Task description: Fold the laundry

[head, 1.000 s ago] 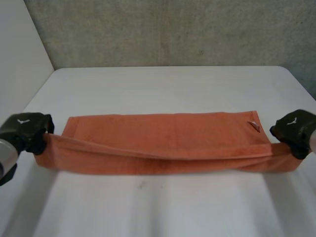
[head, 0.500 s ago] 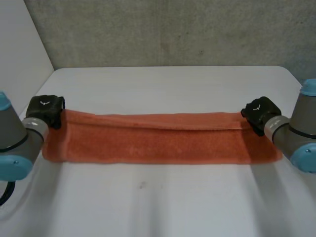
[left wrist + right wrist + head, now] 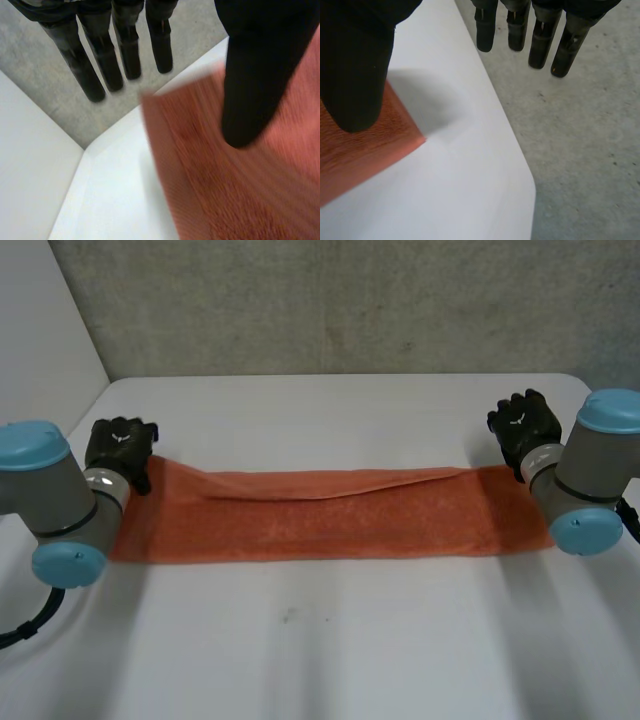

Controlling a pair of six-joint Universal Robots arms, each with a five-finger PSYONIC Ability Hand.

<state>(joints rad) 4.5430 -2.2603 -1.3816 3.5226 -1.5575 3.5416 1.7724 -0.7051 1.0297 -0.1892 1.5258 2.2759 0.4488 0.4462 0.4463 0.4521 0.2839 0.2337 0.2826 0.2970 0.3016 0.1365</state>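
The setting looked like a robotics lab or test bench, not a home. A plain white counter (image 3: 330, 640) stood against a rough grey wall (image 3: 350, 300), with a white panel (image 3: 40, 330) at one side. The robot's left arm (image 3: 60, 505) and right arm (image 3: 590, 475), grey with light-blue caps, reached over it.

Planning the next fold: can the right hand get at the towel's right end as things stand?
Probably yes. The right hand is open, beyond the far right corner of the towel, which lies flat on the table. Nothing stands between them, and in the right wrist view its thumb hangs over that corner.
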